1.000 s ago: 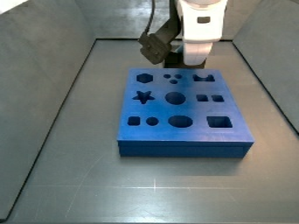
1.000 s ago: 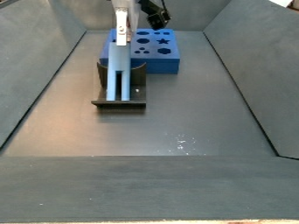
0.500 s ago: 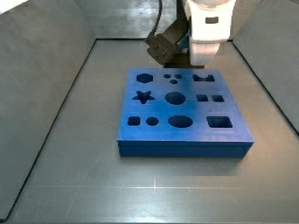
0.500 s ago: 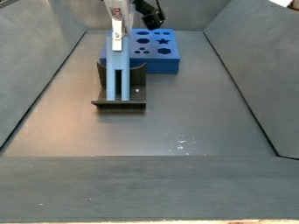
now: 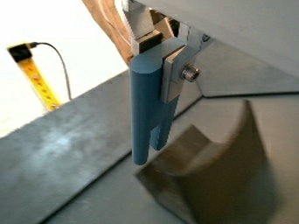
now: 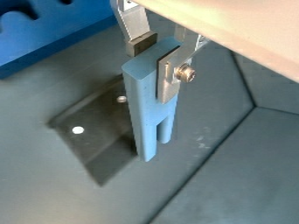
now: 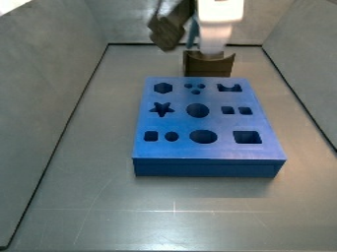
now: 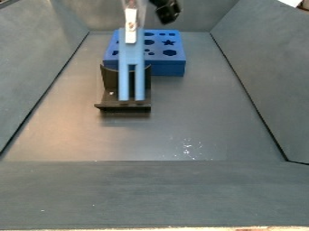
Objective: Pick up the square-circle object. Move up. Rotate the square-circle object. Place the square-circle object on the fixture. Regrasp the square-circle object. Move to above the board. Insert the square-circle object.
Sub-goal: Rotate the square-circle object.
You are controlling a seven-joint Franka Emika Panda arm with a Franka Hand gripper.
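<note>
Now, in both wrist views, the pincer (image 5: 167, 54) is pinching the square-circle object (image 5: 149, 109) near its upper end, its silver fingers (image 6: 177, 63) pressed against the pale blue-grey peg, which is hanging upright with its forked lower end free in the air. Below the peg, the fixture (image 6: 96, 140) is sitting on the grey floor, apart from the peg's tip. In a wrist view, a corner of the board (image 6: 35, 35) is showing at about 10 o'clock from the peg.

In a side view, the board (image 7: 207, 128) is lying mid-floor, and the fixture (image 7: 208, 65) is standing just beyond its far edge at 12 o'clock, with the arm above it. In a side view, the peg (image 8: 130, 68) is hanging vertically over the fixture (image 8: 121, 101), and the board (image 8: 163, 50) is lying behind at 1 o'clock.
</note>
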